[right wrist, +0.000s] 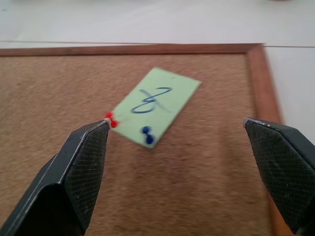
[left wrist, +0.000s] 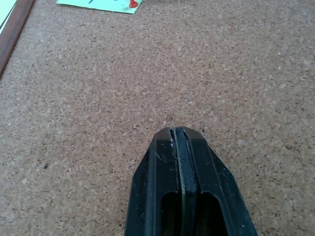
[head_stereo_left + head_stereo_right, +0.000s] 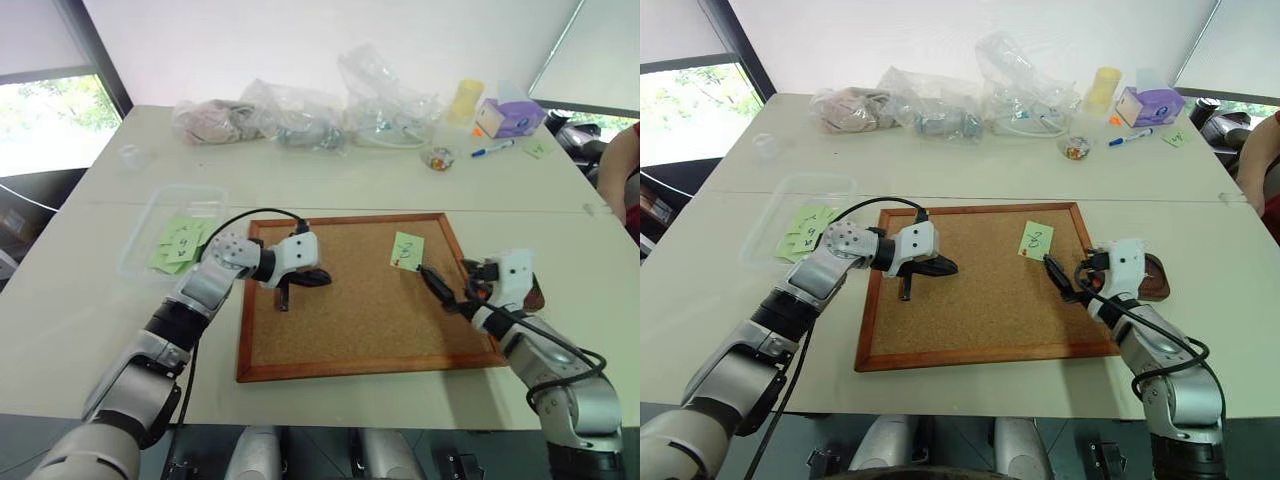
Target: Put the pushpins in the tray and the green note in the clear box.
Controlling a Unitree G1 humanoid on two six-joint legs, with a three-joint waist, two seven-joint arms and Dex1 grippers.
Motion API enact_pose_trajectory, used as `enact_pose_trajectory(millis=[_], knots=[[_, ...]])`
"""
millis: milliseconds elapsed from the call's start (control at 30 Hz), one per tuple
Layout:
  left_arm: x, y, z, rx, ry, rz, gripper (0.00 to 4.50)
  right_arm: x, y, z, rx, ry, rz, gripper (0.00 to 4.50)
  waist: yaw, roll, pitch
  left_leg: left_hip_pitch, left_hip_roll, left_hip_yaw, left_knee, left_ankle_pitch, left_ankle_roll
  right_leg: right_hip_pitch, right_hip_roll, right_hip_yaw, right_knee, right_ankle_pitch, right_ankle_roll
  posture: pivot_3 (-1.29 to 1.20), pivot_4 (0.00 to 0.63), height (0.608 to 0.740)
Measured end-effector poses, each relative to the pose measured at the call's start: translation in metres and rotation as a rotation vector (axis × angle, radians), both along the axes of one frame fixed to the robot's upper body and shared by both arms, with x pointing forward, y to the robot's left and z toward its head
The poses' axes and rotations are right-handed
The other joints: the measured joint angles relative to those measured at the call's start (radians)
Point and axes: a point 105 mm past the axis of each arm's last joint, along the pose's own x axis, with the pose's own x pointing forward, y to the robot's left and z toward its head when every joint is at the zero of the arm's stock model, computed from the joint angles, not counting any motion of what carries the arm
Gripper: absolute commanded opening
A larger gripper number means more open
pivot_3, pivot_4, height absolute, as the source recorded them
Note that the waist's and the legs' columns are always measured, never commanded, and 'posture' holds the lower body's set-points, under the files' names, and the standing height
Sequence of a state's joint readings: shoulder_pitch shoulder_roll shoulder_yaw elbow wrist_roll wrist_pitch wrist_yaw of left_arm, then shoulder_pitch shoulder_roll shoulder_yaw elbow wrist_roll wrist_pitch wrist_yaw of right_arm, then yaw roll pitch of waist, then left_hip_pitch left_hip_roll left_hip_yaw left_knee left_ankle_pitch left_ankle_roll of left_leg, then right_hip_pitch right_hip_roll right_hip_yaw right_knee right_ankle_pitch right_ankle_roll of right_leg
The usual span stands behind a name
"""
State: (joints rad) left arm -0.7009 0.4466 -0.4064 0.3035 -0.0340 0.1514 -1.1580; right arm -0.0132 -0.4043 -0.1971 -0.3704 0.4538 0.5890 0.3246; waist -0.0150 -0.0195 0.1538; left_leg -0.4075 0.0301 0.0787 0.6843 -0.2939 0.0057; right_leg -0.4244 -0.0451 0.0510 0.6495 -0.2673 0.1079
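The green note (image 1: 155,103), with a dark handwritten figure, lies on the cork board (image 3: 360,310) near its far right corner. A red pushpin (image 1: 112,120) and a blue pushpin (image 1: 146,135) sit at its near edge. My right gripper (image 1: 176,122) is open, just short of the note and aimed at it. The dark brown tray (image 3: 1154,278) is on the table just right of the board, partly hidden behind that hand. Over the board's left part my left gripper (image 2: 179,132) is shut on nothing. The clear box (image 3: 150,210) sits left of the board with several green notes in it.
Clear plastic bags (image 3: 300,115) line the far side of the table, with a small jar of coloured bits (image 3: 438,158), a yellow cup (image 3: 463,100), a purple box (image 3: 510,117), a marker (image 3: 492,149) and a loose green note (image 3: 538,150). A person's sleeve (image 3: 622,170) shows at the right edge.
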Motion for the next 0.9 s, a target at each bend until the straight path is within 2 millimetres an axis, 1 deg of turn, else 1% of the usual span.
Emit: enact_pose_trajectory(millis=[100, 233, 367, 433, 500, 567, 600, 633, 667, 700, 900], knots=[[-0.003, -0.002, -0.001, 0.000, 0.014, -0.011, 0.00, 0.007, 0.007, -0.007, 0.006, 0.015, 0.015, 4.48, 0.001, 0.000, 0.000, 0.000, 0.000, 0.000, 0.000, 0.000, 0.000, 0.000, 0.000, 0.000, 0.000, 0.000, 0.000, 0.00, 0.150, 0.737], [-0.006, -0.002, -0.002, -0.007, 0.019, -0.016, 0.00, 0.015, 0.008, -0.014, 0.009, 0.028, 0.011, 4.48, 0.002, 0.000, 0.000, 0.000, 0.000, 0.000, 0.000, 0.000, 0.000, 0.000, 0.000, 0.000, 0.000, 0.000, 0.000, 0.00, 0.150, 0.737], [-0.008, -0.002, -0.002, -0.011, 0.020, -0.017, 0.00, 0.019, 0.009, -0.015, 0.010, 0.025, 0.018, 4.48, 0.002, 0.000, 0.000, 0.000, 0.000, 0.000, 0.000, 0.000, 0.000, 0.000, 0.000, 0.000, 0.000, 0.000, 0.000, 0.00, 0.150, 0.737], [-0.009, -0.003, -0.003, -0.012, 0.021, -0.018, 0.00, 0.020, 0.008, -0.016, 0.008, 0.026, 0.017, 3.96, 0.002, 0.000, 0.000, 0.000, 0.000, 0.000, 0.000, 0.000, 0.000, 0.000, 0.000, 0.000, 0.000, 0.000, 0.000, 0.00, 0.150, 0.737], [-0.010, -0.002, -0.003, -0.012, 0.024, -0.015, 0.00, 0.021, 0.008, -0.017, 0.010, 0.027, 0.018, 3.27, 0.002, 0.000, 0.000, 0.000, 0.000, 0.000, 0.000, 0.000, 0.000, 0.000, 0.000, 0.000, 0.000, 0.000, 0.000, 0.00, 0.150, 0.737], [-0.012, -0.002, -0.003, -0.012, 0.025, -0.017, 0.00, 0.021, 0.007, -0.018, 0.011, 0.031, 0.019, 2.15, 0.002, 0.000, 0.000, 0.000, 0.000, 0.000, 0.000, 0.000, 0.000, 0.000, 0.000, 0.000, 0.000, 0.000, 0.000, 0.00, 0.150, 0.737], [-0.013, -0.002, -0.003, -0.014, 0.027, -0.015, 0.00, 0.021, 0.007, -0.018, 0.012, 0.032, 0.021, 1.67, 0.002, 0.000, 0.000, 0.000, 0.000, 0.000, 0.000, 0.000, 0.000, 0.000, 0.000, 0.000, 0.000, 0.000, 0.000, 0.00, 0.150, 0.737], [-0.013, -0.002, -0.004, -0.014, 0.030, -0.012, 0.00, 0.021, 0.008, -0.018, 0.012, 0.031, 0.023, 1.04, 0.002, 0.000, 0.000, 0.000, 0.000, 0.000, 0.000, 0.000, 0.000, 0.000, 0.000, 0.000, 0.000, 0.000, 0.000, 0.00, 0.150, 0.737], [-0.013, -0.002, -0.004, -0.015, 0.031, -0.010, 0.00, 0.021, 0.008, -0.018, 0.013, 0.032, 0.024, 0.63, 0.002, 0.000, 0.000, 0.000, 0.000, 0.000, 0.000, 0.000, 0.000, 0.000, 0.000, 0.000, 0.000, 0.000, 0.000, 0.00, 0.150, 0.737], [-0.013, -0.002, -0.003, -0.015, 0.031, -0.010, 0.00, 0.020, 0.009, -0.018, 0.015, 0.031, 0.027, 0.09, 0.002, 0.000, 0.000, 0.000, 0.000, 0.000, 0.000, 0.000, 0.000, 0.000, 0.000, 0.000, 0.000, 0.000, 0.000, 0.00, 0.150, 0.737], [-0.013, -0.002, -0.003, -0.015, 0.031, -0.009, 0.00, 0.020, 0.009, -0.019, 0.021, 0.030, 0.023, 0.04, 0.002, 0.000, 0.000, 0.000, 0.000, 0.000, 0.000, 0.000, 0.000, 0.000, 0.000, 0.000, 0.000, 0.000, 0.000, 0.00, 0.150, 0.737]])
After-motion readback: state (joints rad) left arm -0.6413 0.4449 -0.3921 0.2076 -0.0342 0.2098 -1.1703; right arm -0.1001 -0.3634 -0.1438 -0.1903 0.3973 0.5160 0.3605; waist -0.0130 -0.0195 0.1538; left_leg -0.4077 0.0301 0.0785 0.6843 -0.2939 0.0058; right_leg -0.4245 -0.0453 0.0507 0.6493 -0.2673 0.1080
